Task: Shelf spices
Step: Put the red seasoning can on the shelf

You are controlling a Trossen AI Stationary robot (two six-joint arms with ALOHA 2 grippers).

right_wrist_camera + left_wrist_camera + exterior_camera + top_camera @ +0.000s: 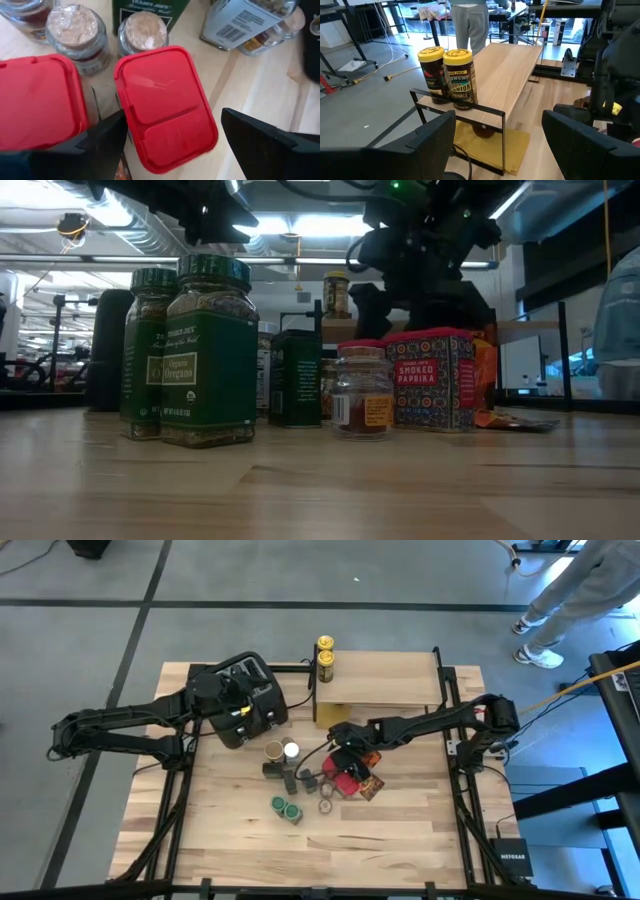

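My right gripper (170, 135) hangs over a red-lid tin (167, 105) on the counter (420, 830), jaws wide either side, not gripping. Left gripper (495, 145) open too, near shelf (505, 75) w/ two yellow-lid jars (447, 77)

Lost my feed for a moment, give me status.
Right gripper open, straddling a red-lidded tin in the spice cluster, not gripped. Left gripper open, waiting by the shelf. Two yellow-lidded jars shelved. Neighbouring red tin crowds one finger.
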